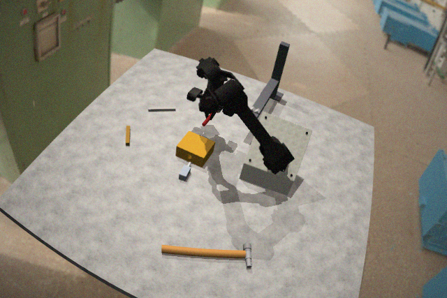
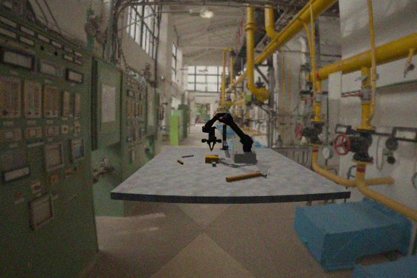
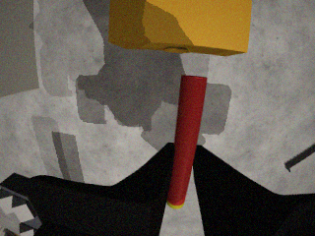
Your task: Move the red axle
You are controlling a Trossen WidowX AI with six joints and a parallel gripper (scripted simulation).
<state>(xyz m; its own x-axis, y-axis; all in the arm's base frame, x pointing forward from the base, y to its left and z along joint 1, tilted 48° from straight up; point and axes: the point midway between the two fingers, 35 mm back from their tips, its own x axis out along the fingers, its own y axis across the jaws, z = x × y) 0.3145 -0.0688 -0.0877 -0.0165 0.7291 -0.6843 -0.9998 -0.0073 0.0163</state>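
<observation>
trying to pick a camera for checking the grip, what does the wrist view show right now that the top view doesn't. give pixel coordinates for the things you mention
Only the wrist view: the yellow tip of the red axle (image 1: pixel 207 120) (image 3: pixel 188 133), and the hole in the face of the yellow block (image 1: pixel 195 144) (image 3: pixel 192 25) turned toward the axle.

Only the top view: the hammer (image 1: pixel 205 252) and the small blue-grey block (image 1: pixel 184 172).

Both: the axle held in the gripper (image 1: pixel 213 112) (image 3: pixel 183 149), out of the yellow block, and part of a thin dark bar (image 1: pixel 161 109) (image 3: pixel 301 157).

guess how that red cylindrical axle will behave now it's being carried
The slim red cylindrical axle looks stiff: it runs straight beyond the black gripper fingers. Its round sides would probably roll if laid loose. Gripped nearer its yellow-tipped end, with a long stretch protruding, it might pivot if bumped.
</observation>
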